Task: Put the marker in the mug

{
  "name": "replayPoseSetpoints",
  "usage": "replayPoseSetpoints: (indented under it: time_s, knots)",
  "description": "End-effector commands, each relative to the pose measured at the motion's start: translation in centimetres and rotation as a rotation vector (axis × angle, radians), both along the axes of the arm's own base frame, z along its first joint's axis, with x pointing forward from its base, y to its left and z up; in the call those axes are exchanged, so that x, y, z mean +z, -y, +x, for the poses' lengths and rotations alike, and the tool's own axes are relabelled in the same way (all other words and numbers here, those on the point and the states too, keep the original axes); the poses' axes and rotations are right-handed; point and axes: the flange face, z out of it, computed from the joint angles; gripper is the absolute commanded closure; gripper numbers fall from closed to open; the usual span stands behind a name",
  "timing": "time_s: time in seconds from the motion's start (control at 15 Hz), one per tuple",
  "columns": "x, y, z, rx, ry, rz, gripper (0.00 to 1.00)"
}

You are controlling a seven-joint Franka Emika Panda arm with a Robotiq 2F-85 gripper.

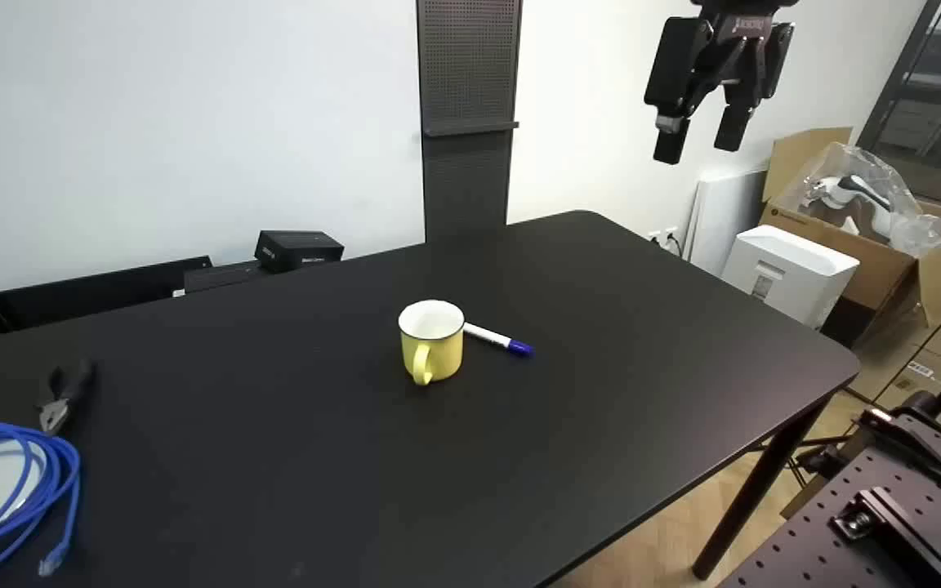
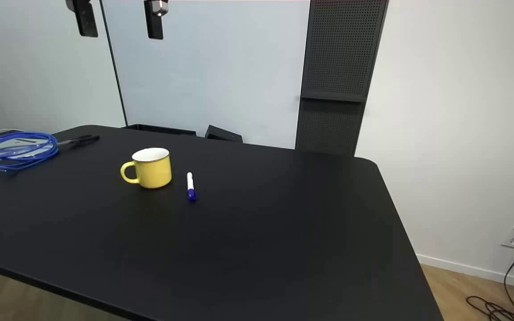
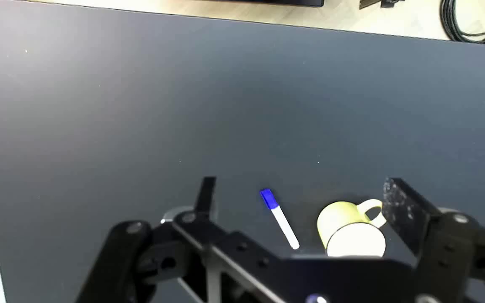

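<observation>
Currently I have the black two-fingered end effector (image 1: 699, 147) hanging high above the matte black tabletop (image 1: 274, 457), its fingers (image 3: 409, 213) spread wide with nothing pinched between them. The slim white marker with a blue cap (image 2: 190, 185) lies flat beside the small yellow cylindrical mug with a white interior (image 2: 155, 174), near but apart, its capped end the farther one from the mug. I take the step in hand to be the approach for the pick, with the whole job ahead of me. In the wrist view, marker and mug both show between the fingers, so I would not drop straight down: one finger could strike the mug. Better, I think, to shift sideways until the marker alone sits central, then rotate the end effector a little, because the barrel lies aslant rather than square to the closing direction. I'd aim toward the cap, where a finger on the mug's side has more room, descend slowly and upright, ease off before pressing the tabletop, and close gently, since a round barrel could roll. Held there, the white end should hang free to lead into the mug.
</observation>
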Motion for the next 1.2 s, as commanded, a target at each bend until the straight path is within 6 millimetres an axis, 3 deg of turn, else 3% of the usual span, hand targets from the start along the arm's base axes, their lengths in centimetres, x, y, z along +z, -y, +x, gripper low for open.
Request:
replayPoseSetpoints:
  time_s: [0.0, 0.93, 1.13]
  knots:
    - [0.1, 0.0, 0.0, 0.0, -0.001, 0.0, 0.0]
    - [0.1, 0.0, 0.0, 0.0, -0.001, 0.0, 0.0]
    - [0.0, 0.5, 1.3, 0.013, 0.03, -0.012, 0.0]
